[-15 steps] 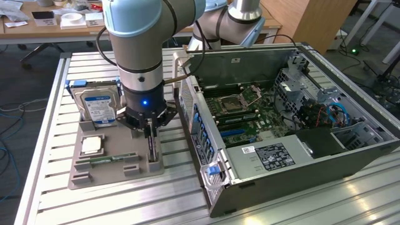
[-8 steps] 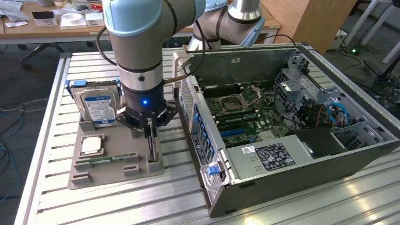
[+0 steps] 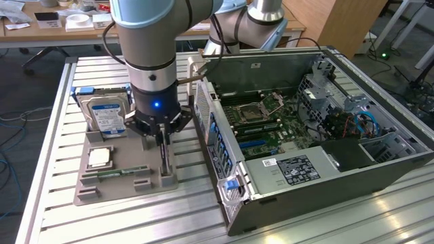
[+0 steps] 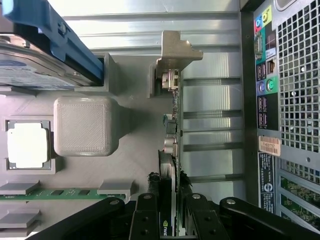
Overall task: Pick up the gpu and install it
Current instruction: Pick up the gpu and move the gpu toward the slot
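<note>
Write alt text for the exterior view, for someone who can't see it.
The robot's hand is closed on the gpu, which stands on edge in a gray tray on a slatted metal table. A hard drive stands upright in the same tray, and an open computer case sits to the exterior view's right.

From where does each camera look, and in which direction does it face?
Exterior view: off the arm, raised, looking down on the slatted table, the grey tray and the open computer case; the arm and gripper show.
Wrist view: on the wrist, looking down past the gripper at the gpu standing on edge in the tray.
Shared: gpu, hard drive, tray, the case's rear panel.
</note>
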`<state>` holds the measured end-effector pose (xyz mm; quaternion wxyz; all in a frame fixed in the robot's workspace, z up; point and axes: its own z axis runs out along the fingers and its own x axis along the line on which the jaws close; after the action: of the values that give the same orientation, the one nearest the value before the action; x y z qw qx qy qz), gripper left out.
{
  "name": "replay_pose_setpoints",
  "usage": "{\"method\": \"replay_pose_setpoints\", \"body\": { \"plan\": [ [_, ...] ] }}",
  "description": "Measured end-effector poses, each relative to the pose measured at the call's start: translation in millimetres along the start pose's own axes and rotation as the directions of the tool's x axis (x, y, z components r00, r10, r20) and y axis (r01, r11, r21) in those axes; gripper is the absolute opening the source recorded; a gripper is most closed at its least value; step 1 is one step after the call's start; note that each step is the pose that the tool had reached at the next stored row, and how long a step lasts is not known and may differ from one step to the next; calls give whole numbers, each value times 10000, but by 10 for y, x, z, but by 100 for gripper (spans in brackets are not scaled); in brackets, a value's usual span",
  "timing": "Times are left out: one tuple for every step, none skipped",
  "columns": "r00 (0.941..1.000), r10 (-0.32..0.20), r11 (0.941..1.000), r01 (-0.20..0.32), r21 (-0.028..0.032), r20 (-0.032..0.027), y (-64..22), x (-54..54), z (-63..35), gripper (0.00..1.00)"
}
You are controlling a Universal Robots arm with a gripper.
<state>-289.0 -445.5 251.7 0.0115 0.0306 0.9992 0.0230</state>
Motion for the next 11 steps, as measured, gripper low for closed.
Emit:
{"method": "replay_pose_setpoints", "body": {
  "plan": [
    [10000,0,10000,0,-1,0,1,0,-14,26],
    [10000,-1,10000,1,-1,1,2,-1,-28,26],
    [10000,0,10000,0,-1,0,3,-1,-45,26],
    [10000,-1,10000,1,-1,0,4,-2,-62,26],
    [10000,-1,10000,1,0,0,5,-2,-79,26],
    [10000,-1,10000,1,-1,1,6,-2,-95,26],
    [10000,0,10000,0,-1,1,8,-3,-112,26],
    [10000,0,10000,0,-1,0,10,-3,-130,26],
    [10000,0,10000,0,0,0,12,-3,-146,26],
    [10000,0,10000,0,0,0,19,-4,-201,26],
    [10000,-1,10000,1,6,1,22,-4,-226,26]
  ]
}}
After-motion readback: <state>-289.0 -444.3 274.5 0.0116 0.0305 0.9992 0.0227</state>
